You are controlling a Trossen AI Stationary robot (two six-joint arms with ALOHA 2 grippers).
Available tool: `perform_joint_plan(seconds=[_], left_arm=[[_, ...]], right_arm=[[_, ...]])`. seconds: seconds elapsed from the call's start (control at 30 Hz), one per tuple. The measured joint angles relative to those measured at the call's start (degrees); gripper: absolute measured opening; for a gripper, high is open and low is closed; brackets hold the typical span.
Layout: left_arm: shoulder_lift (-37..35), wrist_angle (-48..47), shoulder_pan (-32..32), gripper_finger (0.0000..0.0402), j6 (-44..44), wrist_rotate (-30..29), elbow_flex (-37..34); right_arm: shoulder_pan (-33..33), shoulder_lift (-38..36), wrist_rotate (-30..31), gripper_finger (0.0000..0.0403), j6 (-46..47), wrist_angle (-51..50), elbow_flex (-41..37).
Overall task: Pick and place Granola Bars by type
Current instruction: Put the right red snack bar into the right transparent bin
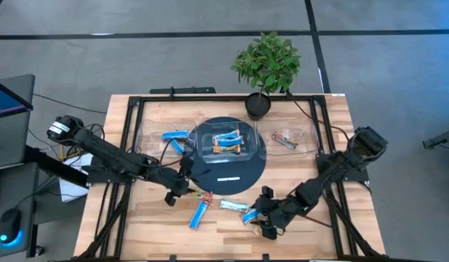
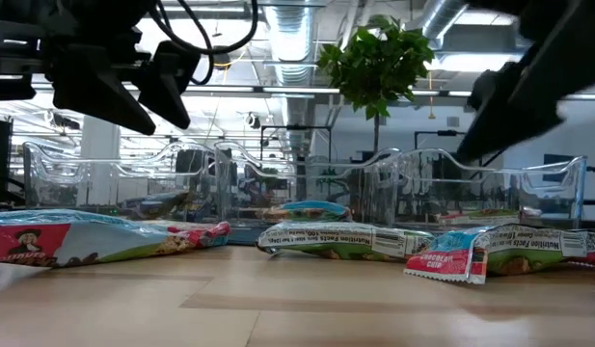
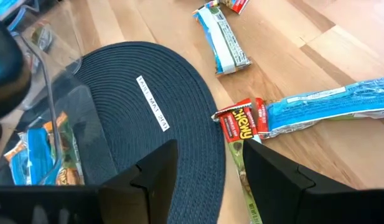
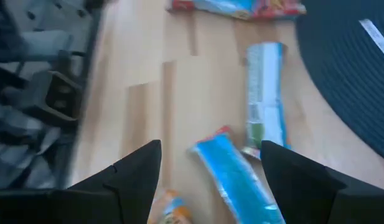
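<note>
Several wrapped granola bars lie loose on the wooden table near its front edge: a blue one [image 1: 199, 212], a pale silver-green one [image 1: 233, 206] and a blue one [image 1: 249, 216]. My left gripper [image 1: 182, 191] hovers open at the round dark mat's [image 1: 231, 178] near left edge; a red-ended bar [image 3: 240, 126] and a blue bar [image 3: 328, 104] lie just ahead of its fingers. My right gripper [image 1: 262, 218] hovers open over a blue bar [image 4: 232, 173], its fingers standing on either side of it without touching. Other bars lie in clear trays at the back.
Three clear trays stand in a row across the back half of the mat: the left one [image 1: 157, 138] with blue bars, the middle one [image 1: 228, 142] with mixed bars, the right one [image 1: 286, 140] with a red-tan bar. A white label strip [image 1: 229, 177] lies on the mat. A potted plant [image 1: 266, 69] stands at the far edge.
</note>
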Motion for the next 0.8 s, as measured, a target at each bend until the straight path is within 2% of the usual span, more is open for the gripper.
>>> perform_joint_plan(seconds=[0.47,0.7,0.8], left_arm=[[0.00,-0.02,0.25,0.0178,0.66,0.32,0.00],[0.00,0.37,0.25,0.0178,1.02,0.33,0.00],[-0.01,0.39,0.25,0.0178,1.53,0.35,0.00]], right_arm=[[-2.07,6.97,-3.05,0.0269,0.23,-0.27,-0.06],[-1.32,7.12,-3.16,0.0268,0.27,-0.80,-0.06],[-1.36,7.12,-3.20,0.0260,3.80,-5.26,-0.06]])
